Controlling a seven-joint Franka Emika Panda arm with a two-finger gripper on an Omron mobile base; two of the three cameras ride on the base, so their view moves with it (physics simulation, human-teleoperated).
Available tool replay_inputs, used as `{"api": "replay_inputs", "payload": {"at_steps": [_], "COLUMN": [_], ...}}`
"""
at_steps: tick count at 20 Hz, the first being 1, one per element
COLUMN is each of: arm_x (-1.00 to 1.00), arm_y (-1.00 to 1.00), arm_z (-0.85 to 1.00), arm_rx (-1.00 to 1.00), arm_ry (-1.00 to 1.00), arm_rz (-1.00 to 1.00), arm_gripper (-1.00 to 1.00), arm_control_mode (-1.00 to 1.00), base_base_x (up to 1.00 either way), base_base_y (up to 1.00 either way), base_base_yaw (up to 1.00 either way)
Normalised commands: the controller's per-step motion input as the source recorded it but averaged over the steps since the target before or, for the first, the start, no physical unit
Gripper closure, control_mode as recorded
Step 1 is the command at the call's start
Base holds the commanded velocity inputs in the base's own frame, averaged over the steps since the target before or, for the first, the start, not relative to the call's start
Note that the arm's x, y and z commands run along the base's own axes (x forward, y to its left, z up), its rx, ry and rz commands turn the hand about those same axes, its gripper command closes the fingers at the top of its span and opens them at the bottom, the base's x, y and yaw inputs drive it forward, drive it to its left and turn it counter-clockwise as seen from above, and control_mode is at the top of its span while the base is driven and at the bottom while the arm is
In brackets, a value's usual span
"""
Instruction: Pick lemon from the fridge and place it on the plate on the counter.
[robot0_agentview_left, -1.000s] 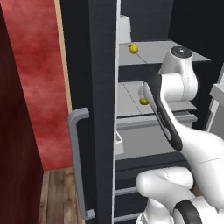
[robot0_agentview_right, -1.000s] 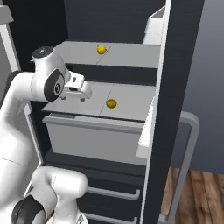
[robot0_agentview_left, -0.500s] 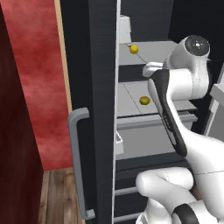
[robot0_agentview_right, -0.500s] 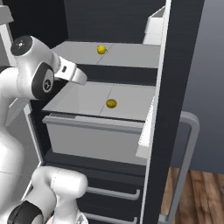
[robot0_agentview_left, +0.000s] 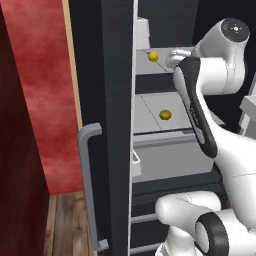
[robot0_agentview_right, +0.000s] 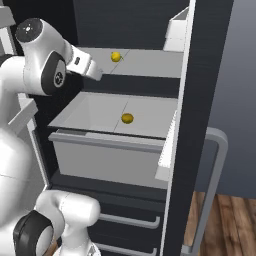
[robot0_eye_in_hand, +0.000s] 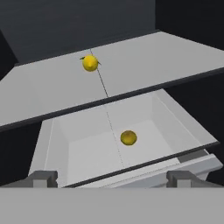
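The left base view looks forward and down from behind the arm, close to the open fridge (robot0_agentview_left: 117, 75), past its door edge and handle (robot0_agentview_left: 90, 190) to the shelves. The right base view faces the same shelves from the other side, equally near. The hand view looks down along the pincer (robot0_eye_in_hand: 112, 178) from close above the upper shelf (robot0_eye_in_hand: 131, 70) and the drawer (robot0_eye_in_hand: 87, 148). All three share that shelf, the drawer, the lemon (robot0_eye_in_hand: 90, 63) and what seems a duller yellow ball (robot0_eye_in_hand: 128, 138).
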Motion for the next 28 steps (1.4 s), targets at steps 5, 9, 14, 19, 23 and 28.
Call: {"api": "replay_inputs", "payload": {"at_steps": [5, 9, 14, 19, 23, 28], "arm_x": [0.69, 0.73, 0.85, 0.86, 0.70, 0.32], "arm_y": [0.00, 0.00, -0.04, -0.06, -0.07, -0.01], "arm_z": [0.00, 0.00, 0.00, -0.03, 0.00, 0.00], "arm_rx": [-0.04, 0.00, -0.01, -0.08, -0.01, 0.00], "arm_ry": [0.00, 0.00, 0.01, 0.11, 0.08, 0.02], "arm_rz": [0.04, 0.09, 0.09, 0.02, 0.01, 0.00], "arm_gripper": [-1.00, -1.00, -1.00, -1.00, -1.00, -1.00], "arm_control_mode": [-1.00, -1.00, -1.00, -1.00, -1.00, -1.00], "base_base_x": [0.00, 0.00, 0.00, 0.00, 0.00, 0.00], "base_base_y": [0.00, 0.00, 0.00, 0.00, 0.00, 0.00], "base_base_yaw": [0.00, 0.00, 0.00, 0.00, 0.00, 0.00]}}
